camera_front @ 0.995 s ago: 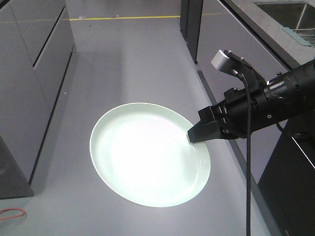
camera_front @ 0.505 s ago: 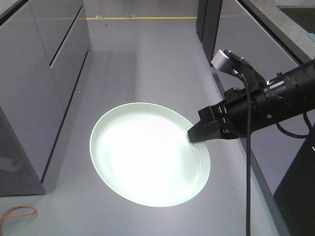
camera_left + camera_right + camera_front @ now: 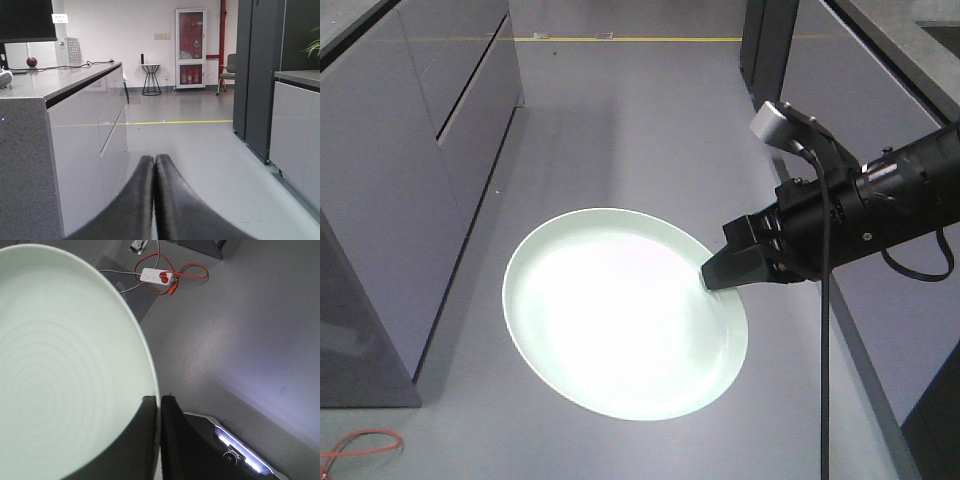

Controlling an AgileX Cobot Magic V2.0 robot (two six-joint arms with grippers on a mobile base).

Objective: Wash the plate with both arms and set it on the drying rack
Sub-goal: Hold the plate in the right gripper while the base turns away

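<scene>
The pale mint-green plate [image 3: 620, 320] hangs flat in the air above the grey floor, with nothing under it. My right gripper [image 3: 715, 275] is shut on its right rim, and the black arm reaches in from the right. In the right wrist view the plate [image 3: 60, 365] fills the left side, and the right gripper [image 3: 158, 400] pinches its rim between both fingers. My left gripper [image 3: 154, 159] is shut with nothing between its fingers and points down an aisle. The drying rack is out of view.
Grey cabinets [image 3: 390, 180] line the left of the aisle, and a dark tall cabinet [image 3: 770, 40] stands at the far right. A yellow line [image 3: 620, 40] crosses the floor. An orange cable [image 3: 350, 445] and a white power strip [image 3: 157, 275] lie on the floor.
The cabinets and floor have slid rightward in the front view, and the counter with the sink has partly left the top right corner. The plate and right gripper keep their place in the frame.
</scene>
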